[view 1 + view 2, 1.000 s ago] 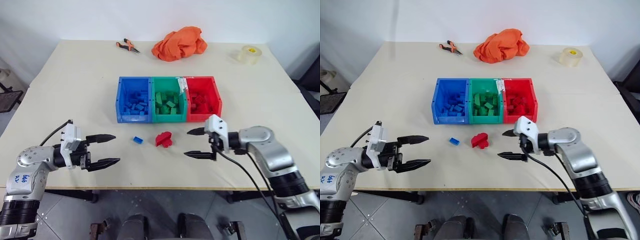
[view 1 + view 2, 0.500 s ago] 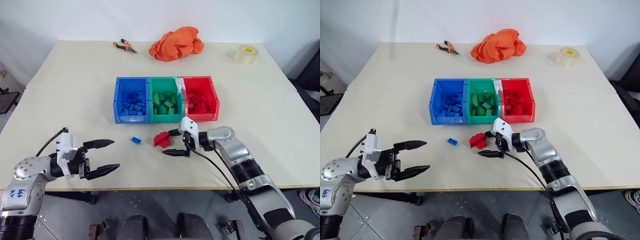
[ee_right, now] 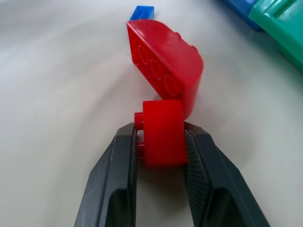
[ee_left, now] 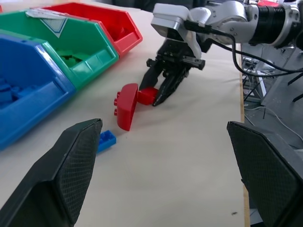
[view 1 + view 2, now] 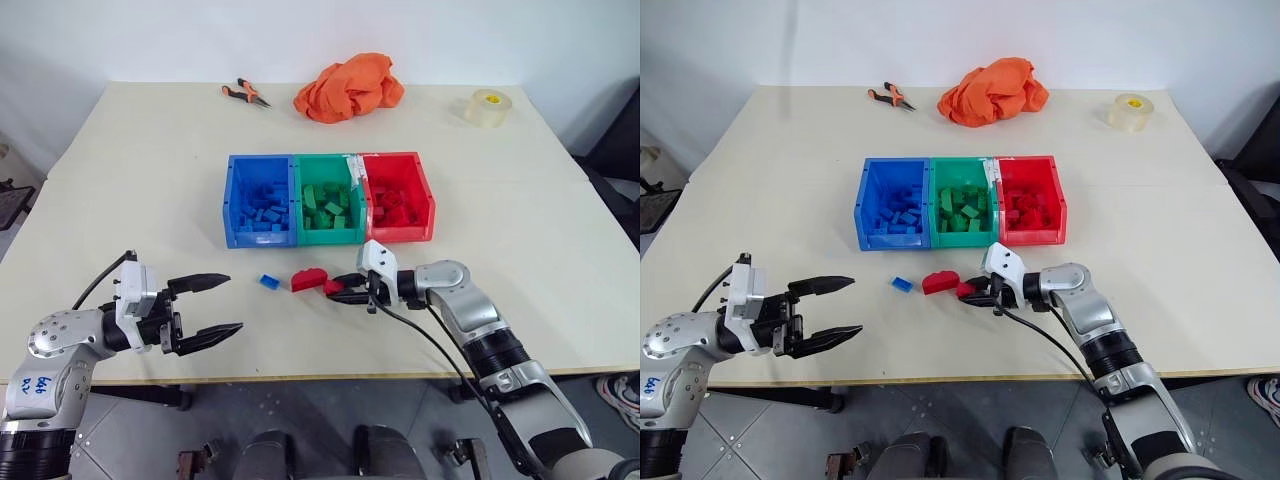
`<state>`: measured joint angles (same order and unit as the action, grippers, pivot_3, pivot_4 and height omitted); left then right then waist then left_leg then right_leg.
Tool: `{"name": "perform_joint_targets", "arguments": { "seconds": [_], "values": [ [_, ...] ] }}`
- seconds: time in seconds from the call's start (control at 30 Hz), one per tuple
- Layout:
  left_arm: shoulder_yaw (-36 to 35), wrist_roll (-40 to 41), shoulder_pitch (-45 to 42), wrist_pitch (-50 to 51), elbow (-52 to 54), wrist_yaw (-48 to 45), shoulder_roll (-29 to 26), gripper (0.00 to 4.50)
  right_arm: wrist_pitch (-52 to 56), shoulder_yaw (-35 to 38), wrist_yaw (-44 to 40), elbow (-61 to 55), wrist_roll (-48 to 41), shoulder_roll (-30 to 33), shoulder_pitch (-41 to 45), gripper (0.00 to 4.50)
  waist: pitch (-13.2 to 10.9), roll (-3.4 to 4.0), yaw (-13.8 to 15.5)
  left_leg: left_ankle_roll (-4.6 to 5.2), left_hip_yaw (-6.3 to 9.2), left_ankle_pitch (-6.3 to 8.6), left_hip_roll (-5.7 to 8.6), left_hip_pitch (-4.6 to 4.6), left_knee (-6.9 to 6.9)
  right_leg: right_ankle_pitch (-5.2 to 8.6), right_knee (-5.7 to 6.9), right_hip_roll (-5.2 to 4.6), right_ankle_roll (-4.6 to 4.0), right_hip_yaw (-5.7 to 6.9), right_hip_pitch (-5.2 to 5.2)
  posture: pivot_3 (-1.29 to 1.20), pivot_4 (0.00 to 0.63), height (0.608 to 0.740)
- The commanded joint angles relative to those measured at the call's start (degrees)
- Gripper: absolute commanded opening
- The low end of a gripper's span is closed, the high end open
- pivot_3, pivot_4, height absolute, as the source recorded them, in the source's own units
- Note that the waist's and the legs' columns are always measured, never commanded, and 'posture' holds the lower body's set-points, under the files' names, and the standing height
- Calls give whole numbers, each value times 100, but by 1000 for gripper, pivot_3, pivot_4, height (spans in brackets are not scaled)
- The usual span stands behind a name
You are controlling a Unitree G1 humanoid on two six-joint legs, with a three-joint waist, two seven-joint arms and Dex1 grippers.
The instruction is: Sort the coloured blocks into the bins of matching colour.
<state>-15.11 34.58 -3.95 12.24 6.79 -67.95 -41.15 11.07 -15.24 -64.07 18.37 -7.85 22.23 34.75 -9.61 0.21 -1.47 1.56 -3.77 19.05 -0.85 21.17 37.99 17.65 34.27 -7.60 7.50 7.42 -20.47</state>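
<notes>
Three bins (image 5: 328, 237) already hold most blocks; left on table at 6 o'clock of them: small red block (image 3: 162, 131) pinched by right gripper (image 5: 345, 291), big red block (image 5: 306, 279), blue block (image 5: 267, 282); left gripper (image 5: 218, 305) wide open, empty.

— We saw glossy, smooth plastic on the small red brick (image 3: 162, 131) and on the larger red block (image 3: 165, 59) touching it.

— We agreed; the bins (image 5: 328, 232) looked like shiny moulded plastic too, and the table (image 5: 150, 170) was matt and pale. The orange cloth (image 5: 347, 87) lay soft and crumpled, the tape roll (image 5: 487, 107) clear, and the right gripper's fingers (image 3: 120, 165) were matt black.
</notes>
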Motion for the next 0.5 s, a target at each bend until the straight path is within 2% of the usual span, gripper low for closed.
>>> {"name": "perform_joint_targets", "arguments": {
  "seconds": [0.03, 0.13, 0.23, 0.33, 0.43, 0.5],
  "values": [
    [25, 32, -136, -62, -86, -53, 43, 4500, 361, 502, 59, -841, -343, 367, -137, 916, -1, 2, 11, 0, 1, 0, 1, 0, 0, 0, 1, -1, 0, -1, -1, 0, 150, 740],
    [44, 39, -201, -56, -178, -113, 30, 4500, 785, 962, 127, -1328, -656, 731, -113, 916, -1, 2, 13, 1, 1, 0, 3, 3, 1, 0, -2, -4, 0, -1, -1, 0, 150, 740],
    [89, 29, -257, -67, -274, -201, 26, 4500, 994, 1387, 322, -1142, -744, 1047, 210, 916, -1, 2, 0, 0, -1, 0, 0, 1, 0, 0, -7, -1, 0, 0, 2, 0, 150, 740],
    [147, 13, -393, -76, -396, -260, 37, 4500, 771, 1711, 652, -205, -606, 1218, 892, 916, -2, 2, -12, 0, -5, 0, 0, 1, -1, 0, -8, -1, 0, 0, -1, 0, 150, 740],
    [227, -38, -564, -120, -580, -323, 35, 4500, 255, 1690, 948, 1008, -282, 1200, 1602, 916, -2, 3, -21, -1, -10, -1, -1, 0, -3, 1, -8, 2, -2, 0, -3, 0, 150, 740],
    [290, -82, -704, -164, -701, -346, 60, 4500, -190, 1627, 1313, 2001, -17, 1058, 2125, 1656, -2, 3, -31, -1, -12, -1, -1, 0, -5, 2, -7, 2, -3, 0, -4, 0, 150, 740]
  ]
}}
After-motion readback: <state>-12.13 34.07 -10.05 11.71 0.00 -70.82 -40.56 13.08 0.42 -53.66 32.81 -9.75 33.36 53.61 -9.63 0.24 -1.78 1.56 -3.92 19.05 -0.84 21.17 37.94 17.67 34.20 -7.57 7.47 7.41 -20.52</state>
